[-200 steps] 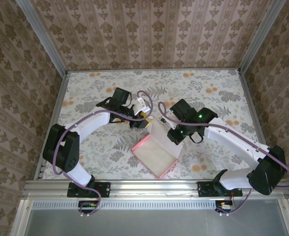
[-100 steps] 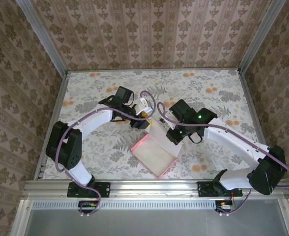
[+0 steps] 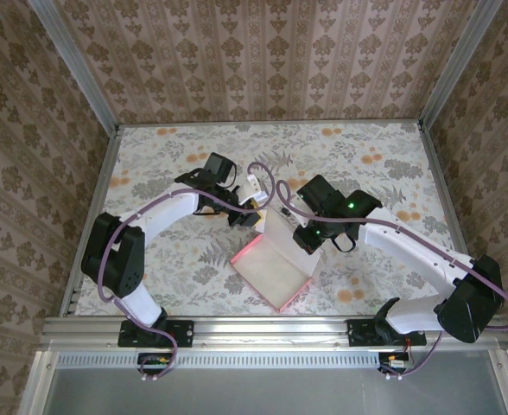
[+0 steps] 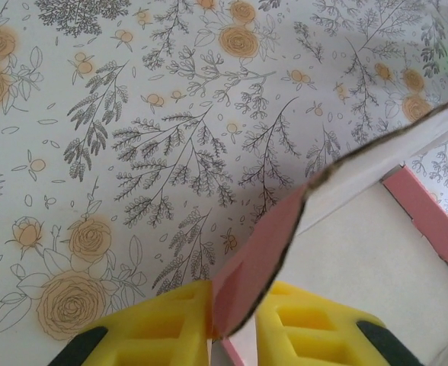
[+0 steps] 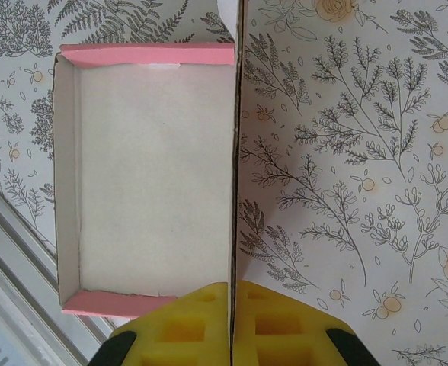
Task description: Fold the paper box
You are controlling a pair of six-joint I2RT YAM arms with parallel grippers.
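Pinching a pink corner flap, left fingers (image 4: pixel 163 324) look closed on it, prob. to tuck it inward. Mid-worktop (image 3: pixel 176 259) sits the paper box (image 3: pixel 271 272), tray open, off-white inside up. R side: right fingers (image 5: pixel 186 324) clamp its tall upright panel, steadying it. Vs 1 s ago: left fingers narrowed onto flap; box unmoved.

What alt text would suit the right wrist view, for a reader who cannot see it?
The yellow-fingered right gripper is shut on an upright panel of the paper box, seen edge-on as a thin line up the middle. Left of it lies the box's open tray, off-white inside with pink end walls, on a floral table cover.
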